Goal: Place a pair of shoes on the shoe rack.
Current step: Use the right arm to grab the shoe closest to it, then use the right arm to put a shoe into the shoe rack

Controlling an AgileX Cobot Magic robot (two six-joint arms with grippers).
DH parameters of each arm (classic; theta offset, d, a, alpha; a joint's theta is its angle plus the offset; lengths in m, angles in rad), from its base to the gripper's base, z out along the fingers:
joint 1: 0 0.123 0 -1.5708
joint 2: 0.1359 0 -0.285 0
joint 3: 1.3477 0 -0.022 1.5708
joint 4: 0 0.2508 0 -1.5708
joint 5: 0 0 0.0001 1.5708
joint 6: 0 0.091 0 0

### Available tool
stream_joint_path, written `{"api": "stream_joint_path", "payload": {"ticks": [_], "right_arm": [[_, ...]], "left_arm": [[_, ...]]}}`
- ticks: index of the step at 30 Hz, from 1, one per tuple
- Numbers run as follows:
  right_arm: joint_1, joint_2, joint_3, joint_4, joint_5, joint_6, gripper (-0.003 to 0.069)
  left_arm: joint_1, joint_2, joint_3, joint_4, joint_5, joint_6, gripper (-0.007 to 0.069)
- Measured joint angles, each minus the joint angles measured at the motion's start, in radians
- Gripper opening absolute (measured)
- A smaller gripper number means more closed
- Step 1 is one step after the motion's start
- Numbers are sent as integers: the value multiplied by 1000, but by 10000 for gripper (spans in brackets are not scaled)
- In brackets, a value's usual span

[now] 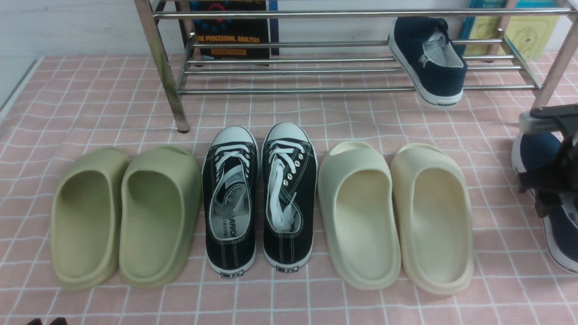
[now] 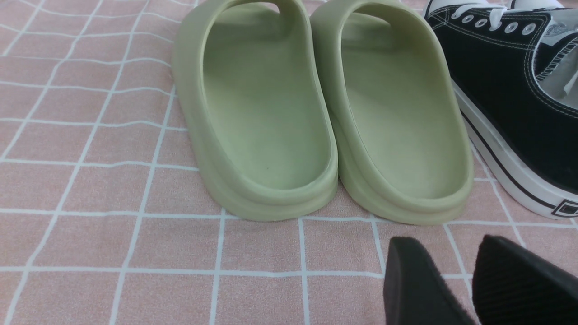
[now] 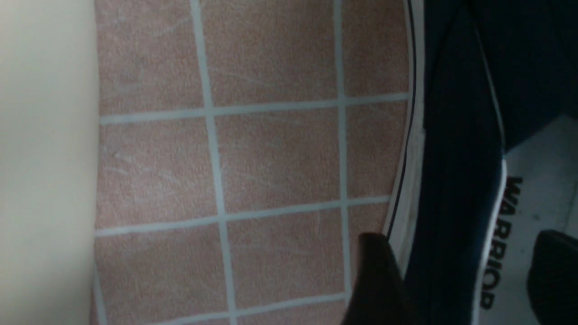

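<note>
One navy-blue canvas slip-on shoe with a white rubber sole (image 1: 429, 58) lies on the lower bars of the wide chrome round-bar shoe rack (image 1: 289, 90), towards the rack's right end. It is tilted, with its heel overhanging the front bar, which suggests it was simply laid down there.

Its matching navy canvas slip-on (image 1: 535, 151) is not on the rack. It sits on the pink, white-checked cloth surface (image 1: 90, 99) in front of the rack's right leg, on the robot's side.

The right claw (image 3: 465, 237) is over this shoe with its jaws apart. One dark finger is outside, against the white sole rim, and the other is inside, above the pale printed insole. My reading is that it straddles the side wall so it can pinch it, since the wall is thin, soft and easy to grip. It does not look clamped yet.

The left claw (image 2: 445, 253) hangs parted and empty, farther out from the rack's left end and near the heels of the olive moulded foam slides (image 1: 158, 212). It appears to be idle.

In a row in front of the rack, the smooth, rounded olive slides, the black lace-up canvas sneakers with white toe caps (image 1: 289, 234) and the cream foam slides (image 1: 361, 216) stand in pairs with their toes towards the rack. They do not belong to the task.

The rack's slick, spaced bars give a flat sole little support, so the second shoe probably needs to lie across several bars.
</note>
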Motion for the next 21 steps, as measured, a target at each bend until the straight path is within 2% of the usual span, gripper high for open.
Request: {"api": "stream_joint_path", "payload": {"ticks": [3, 4, 7, 11, 15, 21], "right_arm": [[0, 6, 7, -7, -18, 2, 224], [0, 7, 9, -7, -18, -6, 133], [0, 2, 8, -6, -4, -28, 23], [0, -37, -25, -3, 88, -55, 24], [0, -115, -103, 60, 179, -108, 24], [2, -111, -246, 98, 140, -185, 24]], "left_arm": [[0, 0, 0, 0, 0, 0, 236], [0, 0, 0, 0, 0, 0, 236], [0, 0, 0, 0, 0, 0, 236], [0, 0, 0, 0, 0, 0, 236], [0, 0, 0, 0, 0, 0, 236], [0, 0, 0, 0, 0, 0, 237]]}}
